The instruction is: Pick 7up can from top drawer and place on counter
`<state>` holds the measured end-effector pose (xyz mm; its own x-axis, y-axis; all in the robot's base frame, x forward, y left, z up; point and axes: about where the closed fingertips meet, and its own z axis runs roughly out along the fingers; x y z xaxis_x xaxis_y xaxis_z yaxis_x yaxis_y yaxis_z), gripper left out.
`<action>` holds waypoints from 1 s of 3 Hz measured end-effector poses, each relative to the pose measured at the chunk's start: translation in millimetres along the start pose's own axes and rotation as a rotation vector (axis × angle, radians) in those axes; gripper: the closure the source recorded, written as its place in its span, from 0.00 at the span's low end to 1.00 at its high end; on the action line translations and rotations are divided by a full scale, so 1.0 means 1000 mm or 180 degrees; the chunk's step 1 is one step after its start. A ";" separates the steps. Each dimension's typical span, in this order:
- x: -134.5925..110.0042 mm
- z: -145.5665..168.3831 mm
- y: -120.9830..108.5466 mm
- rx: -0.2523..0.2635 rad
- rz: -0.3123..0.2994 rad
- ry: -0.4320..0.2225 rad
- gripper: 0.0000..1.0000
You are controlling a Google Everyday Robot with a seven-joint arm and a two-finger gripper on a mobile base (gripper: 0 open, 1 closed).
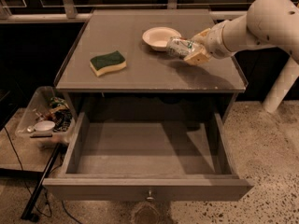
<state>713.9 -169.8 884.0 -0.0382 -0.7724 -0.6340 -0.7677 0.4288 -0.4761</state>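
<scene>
The 7up can, silvery with green marks, lies sideways in my gripper, which is shut on it. The gripper holds it just above the counter, over its right part, next to the white bowl. The white arm reaches in from the right. The top drawer is pulled fully open below the counter; its inside shows only bare grey floor. Its small metal knob sits at the centre of the front panel.
A green and yellow sponge lies on the counter's left part. A clear bin of odds and ends stands on the floor at the left. A white post stands at the right.
</scene>
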 end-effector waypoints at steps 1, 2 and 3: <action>0.003 0.002 0.008 -0.0098 0.0041 -0.0002 1.00; 0.005 0.005 0.020 -0.0220 0.0050 0.0022 1.00; 0.008 0.007 0.030 -0.0311 0.0061 0.0055 1.00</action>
<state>694.9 -160.3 860.6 -0.0639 -0.7729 -0.6313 -0.8254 0.3965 -0.4019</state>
